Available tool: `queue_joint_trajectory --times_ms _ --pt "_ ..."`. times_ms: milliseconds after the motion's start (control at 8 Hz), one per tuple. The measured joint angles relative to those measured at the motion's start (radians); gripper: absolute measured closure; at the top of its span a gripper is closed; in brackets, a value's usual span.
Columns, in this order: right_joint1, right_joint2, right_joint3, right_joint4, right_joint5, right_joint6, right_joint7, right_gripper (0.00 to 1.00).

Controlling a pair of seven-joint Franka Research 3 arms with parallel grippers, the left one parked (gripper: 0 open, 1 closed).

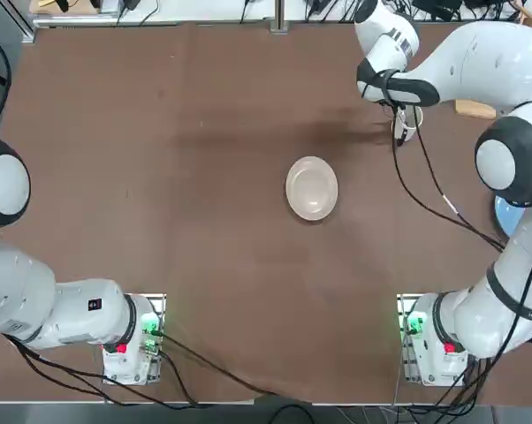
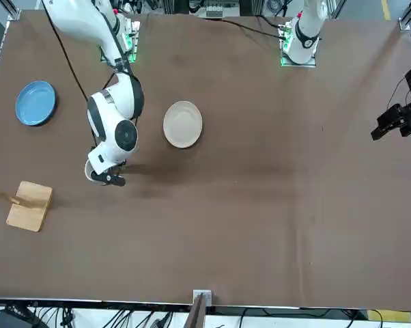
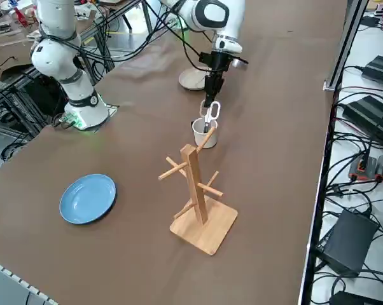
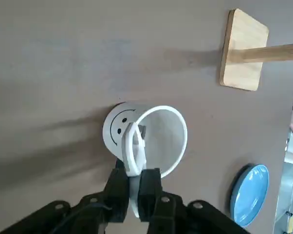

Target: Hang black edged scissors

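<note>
My right hand point(image 4: 133, 183) pinches the black edged scissors point(image 4: 133, 152) over the white mug point(image 4: 151, 139), centre of frame.

A broad brown table point(image 1: 204, 177) fills the room's middle. Cables point(image 3: 363, 159) and black boxes point(image 3: 347, 244) litter the pale floor point(image 3: 382, 82) along its edge.
</note>
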Motion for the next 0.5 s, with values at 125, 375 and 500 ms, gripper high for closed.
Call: queue_joint_trajectory --times_ms 125,375,500 --pt "0.0 -0.003 0.0 0.002 0.0 0.0 0.0 0.87" --pt "0.0 -0.019 -0.001 0.007 0.0 -0.019 0.0 0.87" --pt "0.0 -0.031 -0.003 0.011 0.0 -0.03 0.0 0.87"
